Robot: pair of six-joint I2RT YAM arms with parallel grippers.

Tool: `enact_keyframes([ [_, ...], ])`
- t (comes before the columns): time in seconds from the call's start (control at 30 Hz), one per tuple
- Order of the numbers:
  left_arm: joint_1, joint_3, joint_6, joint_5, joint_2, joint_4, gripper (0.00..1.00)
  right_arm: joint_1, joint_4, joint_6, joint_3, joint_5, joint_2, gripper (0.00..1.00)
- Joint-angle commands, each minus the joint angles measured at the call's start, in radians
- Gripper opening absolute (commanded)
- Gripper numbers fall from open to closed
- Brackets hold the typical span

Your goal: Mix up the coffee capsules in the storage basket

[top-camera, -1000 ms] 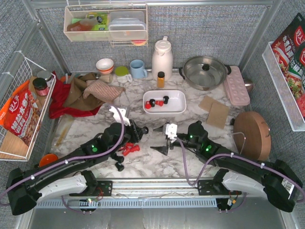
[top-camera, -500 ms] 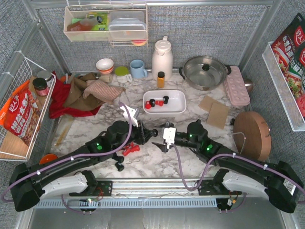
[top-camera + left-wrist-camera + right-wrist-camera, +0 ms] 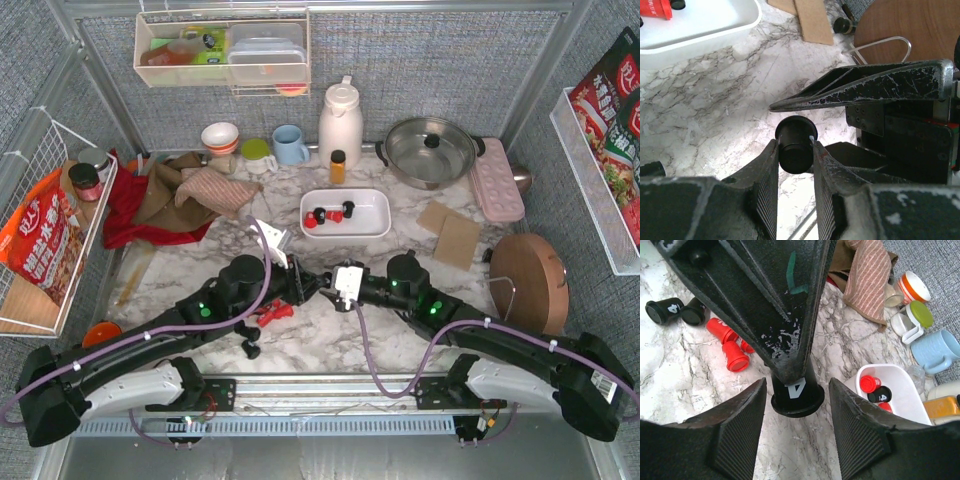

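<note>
Left hand [image 3: 795,150] is clamped on 1 black capsule [image 3: 796,145], its 2 fingers pressing the pod's sides and holding it clear of the tabletop [image 3: 320,345]. Right hand [image 3: 796,390] faces it head-on, jaws open and straddling that same pod, whose white 4 shows in the right wrist view. A narrow gap shows on each side, so neither pad touches. Both hands meet at mid-tabletop, just in front of the storage basket [image 3: 372,228], which lies flat and holds 2 red pods [image 3: 310,221] and 2 black pods [image 3: 348,209]. Loose red capsules [image 3: 272,312] lie beneath the left arm, with loose black capsules [image 3: 660,311] beside them. Beyond the basket stand a white jug [image 3: 340,122] and a lidded pot [image 3: 430,150].
</note>
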Motion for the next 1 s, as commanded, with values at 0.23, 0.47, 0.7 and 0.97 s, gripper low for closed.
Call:
enact_keyframes([
  [0.23,0.0,-0.004,0.004,0.007,-0.009,0.031,0.28,0.005,-0.021,-0.012,0.02,0.01,-0.011,0.47],
  [0.47,0.001,-0.006,-0.009,-0.051,-0.024,0.008,0.49,0.004,-0.038,-0.004,0.033,0.035,-0.004,0.39],
  [0.7,0.0,-0.028,-0.039,-0.204,-0.106,-0.05,0.68,-0.011,-0.054,0.013,0.064,0.116,0.048,0.37],
  [0.97,0.001,-0.076,-0.175,-0.467,-0.239,-0.291,0.68,-0.182,-0.052,0.172,0.232,0.29,0.336,0.33],
])
